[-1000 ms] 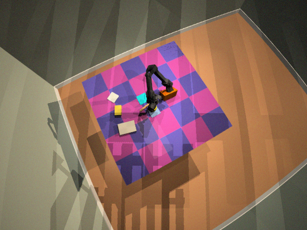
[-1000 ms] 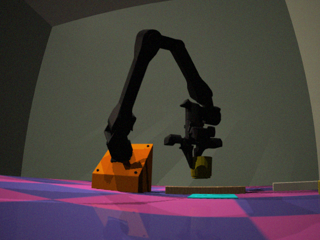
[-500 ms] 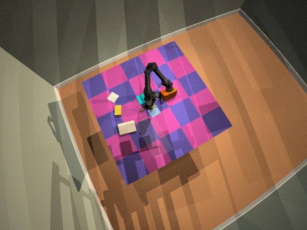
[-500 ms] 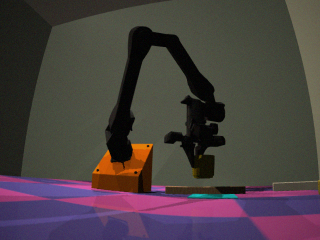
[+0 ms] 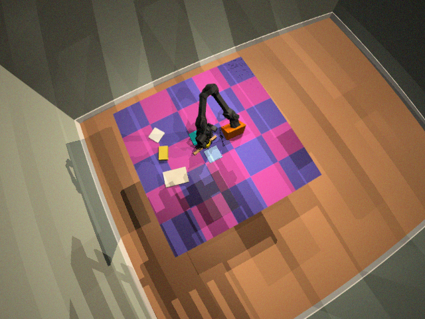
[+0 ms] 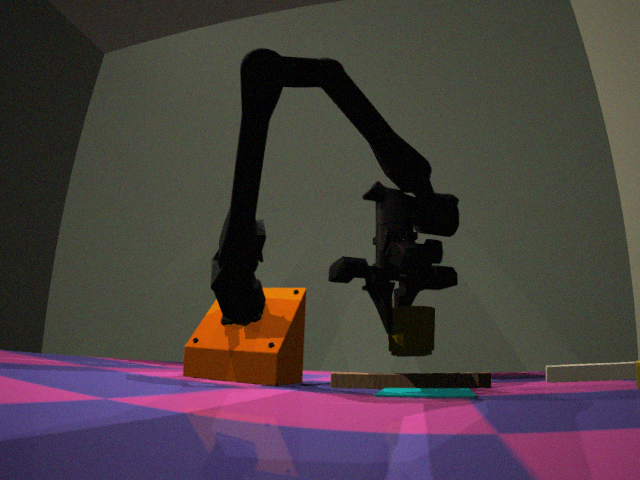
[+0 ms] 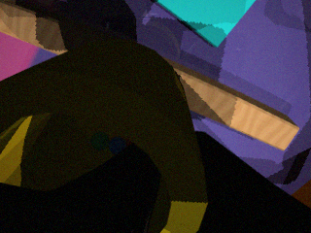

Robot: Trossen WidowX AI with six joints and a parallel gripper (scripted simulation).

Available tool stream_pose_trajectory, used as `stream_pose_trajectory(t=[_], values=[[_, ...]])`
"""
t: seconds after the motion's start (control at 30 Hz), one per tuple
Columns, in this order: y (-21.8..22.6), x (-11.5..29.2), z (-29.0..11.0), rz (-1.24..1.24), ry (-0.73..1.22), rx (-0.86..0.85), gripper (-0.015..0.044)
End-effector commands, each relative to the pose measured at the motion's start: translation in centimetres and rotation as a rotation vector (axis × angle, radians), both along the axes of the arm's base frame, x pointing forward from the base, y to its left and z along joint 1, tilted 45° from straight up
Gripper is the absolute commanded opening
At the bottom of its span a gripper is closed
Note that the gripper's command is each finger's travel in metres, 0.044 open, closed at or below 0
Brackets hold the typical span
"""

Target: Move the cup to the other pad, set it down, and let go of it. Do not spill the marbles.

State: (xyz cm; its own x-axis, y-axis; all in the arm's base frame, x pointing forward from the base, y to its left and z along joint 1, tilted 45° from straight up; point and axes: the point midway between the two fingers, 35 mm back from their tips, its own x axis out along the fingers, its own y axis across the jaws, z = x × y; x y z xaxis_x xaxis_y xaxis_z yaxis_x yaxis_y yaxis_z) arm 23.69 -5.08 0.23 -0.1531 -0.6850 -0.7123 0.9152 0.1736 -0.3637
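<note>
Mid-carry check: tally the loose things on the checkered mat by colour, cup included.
Yellow: 2, the cup held in the gripper, and a flat block
Teal: 1, pad
Pale blue: 1, pad
Cream or white: 2, slabs
Wood: 1, bar
Total: 7

Open air is seen beneath the cup (image 6: 412,330) clamped in the gripper (image 6: 395,310), with only the low wooden bar (image 6: 408,380) and the flat teal pad (image 6: 425,393) lying below it, while the orange base block (image 6: 242,351) stands well aside.
</note>
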Motion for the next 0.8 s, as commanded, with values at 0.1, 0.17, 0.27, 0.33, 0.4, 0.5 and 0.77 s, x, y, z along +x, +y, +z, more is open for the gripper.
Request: stream_pose_trajectory(t=[0.1,0.17,0.27,0.33,0.4,0.5,0.77], values=[[-1.2,0.2,1.3,0.005,-0.001,-0.003,0.0],[-1.6,0.3,1.7,0.005,-0.001,-0.003,0.0],[-2.2,0.3,2.2,0.005,-0.001,-0.004,0.0],[-2.5,0.4,2.6,0.005,0.0,-0.004,0.0],[-2.9,0.4,3.0,0.005,0.0,-0.004,0.0],[-3.5,0.5,3.5,0.005,0.0,-0.005,0.0],[-4.9,0.7,5.0,0.005,0.0,-0.006,0.0]])
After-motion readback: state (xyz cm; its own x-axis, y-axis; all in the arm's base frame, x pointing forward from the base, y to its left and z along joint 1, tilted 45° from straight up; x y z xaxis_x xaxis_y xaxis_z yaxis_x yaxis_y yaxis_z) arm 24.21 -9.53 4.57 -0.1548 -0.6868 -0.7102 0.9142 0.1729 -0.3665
